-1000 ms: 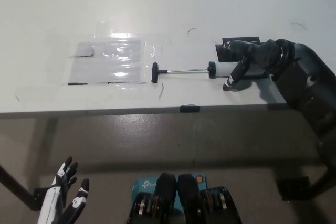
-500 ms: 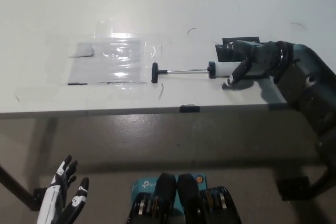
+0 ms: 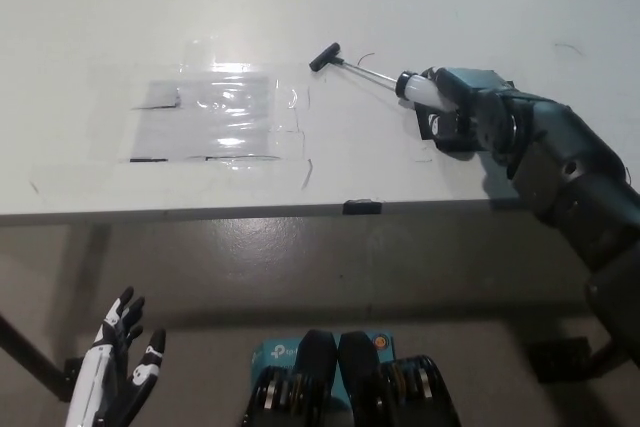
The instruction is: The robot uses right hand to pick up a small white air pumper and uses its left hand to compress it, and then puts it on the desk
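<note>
The small white air pumper is still on the desk at the right, its thin metal rod slanting up-left to a black T-handle. My black right hand is shut on the pumper's white barrel, hiding most of it. Far below the desk edge, at the lower left of the head view, my white left hand rests open with its fingers spread, well away from the pumper.
A clear plastic sheet is taped flat on the white desk left of the pumper. A small black clip sits on the desk's front edge. Grey floor lies below the desk.
My right hand closed on the pumper's barrel and turned it on the desk. The rod swung from lying level to slanting up-left. The left hand barely moved.
</note>
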`<action>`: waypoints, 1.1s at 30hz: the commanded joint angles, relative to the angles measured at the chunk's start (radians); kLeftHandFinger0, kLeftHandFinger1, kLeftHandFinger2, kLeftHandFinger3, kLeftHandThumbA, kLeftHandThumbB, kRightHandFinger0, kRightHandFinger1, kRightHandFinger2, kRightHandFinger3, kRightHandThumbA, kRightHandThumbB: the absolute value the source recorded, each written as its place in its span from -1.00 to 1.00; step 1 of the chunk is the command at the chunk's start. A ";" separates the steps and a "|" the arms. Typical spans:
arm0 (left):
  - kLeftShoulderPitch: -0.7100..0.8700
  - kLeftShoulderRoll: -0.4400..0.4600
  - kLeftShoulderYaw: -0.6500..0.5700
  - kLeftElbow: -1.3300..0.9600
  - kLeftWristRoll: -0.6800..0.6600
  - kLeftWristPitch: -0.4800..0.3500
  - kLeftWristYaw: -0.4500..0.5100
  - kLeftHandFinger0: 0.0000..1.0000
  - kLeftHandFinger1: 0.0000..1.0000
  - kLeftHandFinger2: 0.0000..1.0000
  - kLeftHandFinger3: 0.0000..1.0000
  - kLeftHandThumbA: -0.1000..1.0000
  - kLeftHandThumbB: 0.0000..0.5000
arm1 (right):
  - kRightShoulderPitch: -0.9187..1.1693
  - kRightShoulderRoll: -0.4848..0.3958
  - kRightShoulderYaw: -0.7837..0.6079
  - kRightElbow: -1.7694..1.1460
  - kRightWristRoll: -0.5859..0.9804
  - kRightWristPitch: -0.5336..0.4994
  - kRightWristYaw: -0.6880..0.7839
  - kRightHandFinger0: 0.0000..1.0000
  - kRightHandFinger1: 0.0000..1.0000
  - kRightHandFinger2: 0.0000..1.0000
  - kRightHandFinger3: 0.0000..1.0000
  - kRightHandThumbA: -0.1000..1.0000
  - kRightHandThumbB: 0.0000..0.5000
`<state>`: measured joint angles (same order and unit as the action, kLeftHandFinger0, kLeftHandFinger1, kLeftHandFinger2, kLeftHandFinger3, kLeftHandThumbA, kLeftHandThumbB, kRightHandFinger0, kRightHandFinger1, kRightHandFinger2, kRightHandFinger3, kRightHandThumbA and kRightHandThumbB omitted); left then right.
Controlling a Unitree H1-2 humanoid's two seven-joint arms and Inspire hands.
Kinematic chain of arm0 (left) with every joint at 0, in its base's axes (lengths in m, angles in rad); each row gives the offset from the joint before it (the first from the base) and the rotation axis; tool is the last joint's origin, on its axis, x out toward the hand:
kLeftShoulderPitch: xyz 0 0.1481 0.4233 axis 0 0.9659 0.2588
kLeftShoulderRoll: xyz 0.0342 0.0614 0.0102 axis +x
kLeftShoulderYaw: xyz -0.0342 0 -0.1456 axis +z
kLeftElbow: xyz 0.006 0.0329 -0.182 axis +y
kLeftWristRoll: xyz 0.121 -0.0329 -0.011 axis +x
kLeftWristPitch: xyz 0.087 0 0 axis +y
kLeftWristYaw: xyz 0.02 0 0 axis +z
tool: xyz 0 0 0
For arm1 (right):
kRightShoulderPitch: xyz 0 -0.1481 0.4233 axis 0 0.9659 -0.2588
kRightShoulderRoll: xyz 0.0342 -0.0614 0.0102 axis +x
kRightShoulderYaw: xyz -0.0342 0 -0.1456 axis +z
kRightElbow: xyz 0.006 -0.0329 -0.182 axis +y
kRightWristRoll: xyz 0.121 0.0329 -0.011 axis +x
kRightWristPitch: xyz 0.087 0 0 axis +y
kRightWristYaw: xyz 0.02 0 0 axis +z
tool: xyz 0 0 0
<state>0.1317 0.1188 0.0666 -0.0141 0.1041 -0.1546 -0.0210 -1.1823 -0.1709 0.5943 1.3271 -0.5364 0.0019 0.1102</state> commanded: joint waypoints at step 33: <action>-0.028 0.027 -0.014 -0.398 -0.200 -0.045 -0.055 1.00 1.00 1.00 1.00 1.00 -0.32 | 0.370 -0.346 -0.220 -1.126 0.089 -0.024 0.184 -0.83 0.06 0.64 0.96 -1.00 -0.61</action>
<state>0.1426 0.1120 0.0633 -0.2007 0.0258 -0.1585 -0.0253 -0.8320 -0.3916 0.4627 0.6442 -0.5231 -0.1055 0.1327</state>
